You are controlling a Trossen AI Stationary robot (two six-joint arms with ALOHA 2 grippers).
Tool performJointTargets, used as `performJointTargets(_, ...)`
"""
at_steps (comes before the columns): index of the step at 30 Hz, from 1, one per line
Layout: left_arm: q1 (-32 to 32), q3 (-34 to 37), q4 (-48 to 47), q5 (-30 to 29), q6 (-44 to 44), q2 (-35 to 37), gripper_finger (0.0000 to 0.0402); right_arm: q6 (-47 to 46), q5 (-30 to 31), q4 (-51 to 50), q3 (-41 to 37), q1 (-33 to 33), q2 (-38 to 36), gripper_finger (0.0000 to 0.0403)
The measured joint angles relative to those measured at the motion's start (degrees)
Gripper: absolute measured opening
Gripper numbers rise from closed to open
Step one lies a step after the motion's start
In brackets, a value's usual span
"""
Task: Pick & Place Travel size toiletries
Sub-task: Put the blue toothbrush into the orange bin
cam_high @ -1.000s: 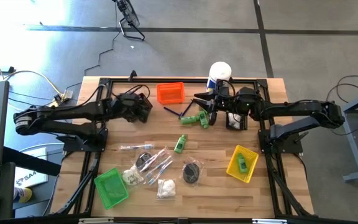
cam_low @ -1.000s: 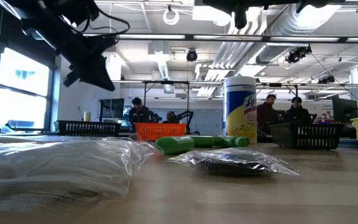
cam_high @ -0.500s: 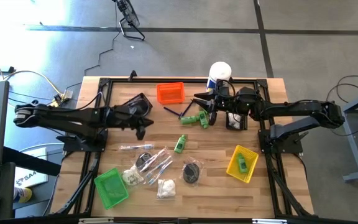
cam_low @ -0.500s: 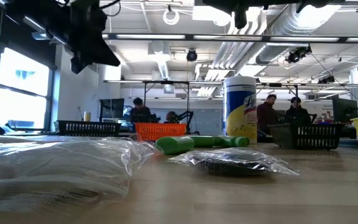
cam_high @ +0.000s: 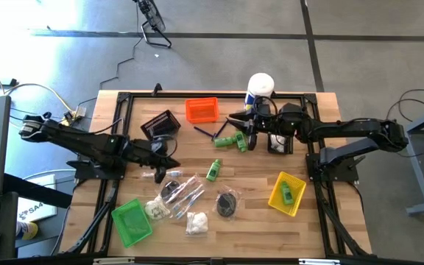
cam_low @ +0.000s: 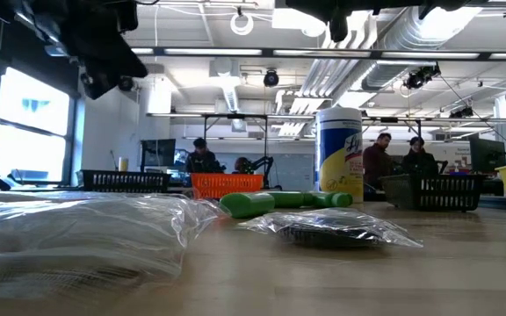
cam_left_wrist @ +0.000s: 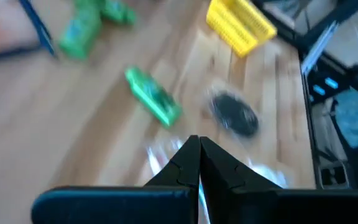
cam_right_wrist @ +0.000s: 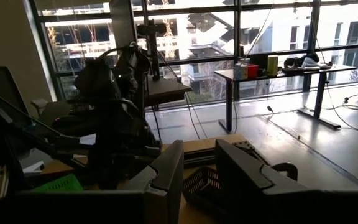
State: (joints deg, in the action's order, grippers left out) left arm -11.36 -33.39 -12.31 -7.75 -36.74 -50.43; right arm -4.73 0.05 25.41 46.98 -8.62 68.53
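Note:
The toiletries lie scattered on the wooden table: two green mini bottles (cam_high: pixel 231 140) at the far middle, one green bottle (cam_high: pixel 213 170) at the centre, a thin black stick (cam_high: pixel 204 132), clear-wrapped packets (cam_high: pixel 182 191), bags of white puffs (cam_high: pixel 196 222) and a dark round bundle (cam_high: pixel 227 202). My left gripper (cam_high: pixel 172 163) is shut and empty, raised over the table just left of the clear packets; its wrist view shows the closed fingers (cam_left_wrist: pixel 197 149). My right gripper (cam_high: pixel 235 120) hangs level above the two far bottles, open, with nothing between its fingers (cam_right_wrist: pixel 199 168).
A black bin (cam_high: pixel 160 124) and an orange bin (cam_high: pixel 202 110) stand at the far side. The green bin (cam_high: pixel 132 221) is at near left, and the yellow bin (cam_high: pixel 287 193), holding one green bottle, at near right. A tall white canister (cam_high: pixel 260 85) stands at the far edge.
My left arm has swung from above the black bin toward the table's near edge, staying shut, and now hangs by the clear packets; the black bin shows uncovered. My right arm has kept still.

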Motion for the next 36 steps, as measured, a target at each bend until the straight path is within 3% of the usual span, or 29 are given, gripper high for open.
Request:
performJointTargets(9, -8.70, 0.00, -8.87, -0.61, -11.51, -0.47, 0.0001, 0.00, -0.62, -1.58, -0.02, 0.00, 0.02, 0.0085)
performJointTargets(17, -11.29, 0.00, -20.72, -0.82, -16.64, -0.65, 0.0000, 0.00, -0.06, -1.60, -0.02, 0.00, 0.02, 0.0085)
performJointTargets(27, -11.16, 0.00, -31.26, -1.02, -13.49, -3.12, 0.0000, -2.64, -0.04, -1.58, -0.02, 0.00, 0.02, 0.0085)
performJointTargets(36, -11.16, 0.02, -33.72, -0.38, -9.65, -3.11, 0.0013, -2.71, -0.02, -1.53, -0.02, 0.00, 0.02, 0.0085)
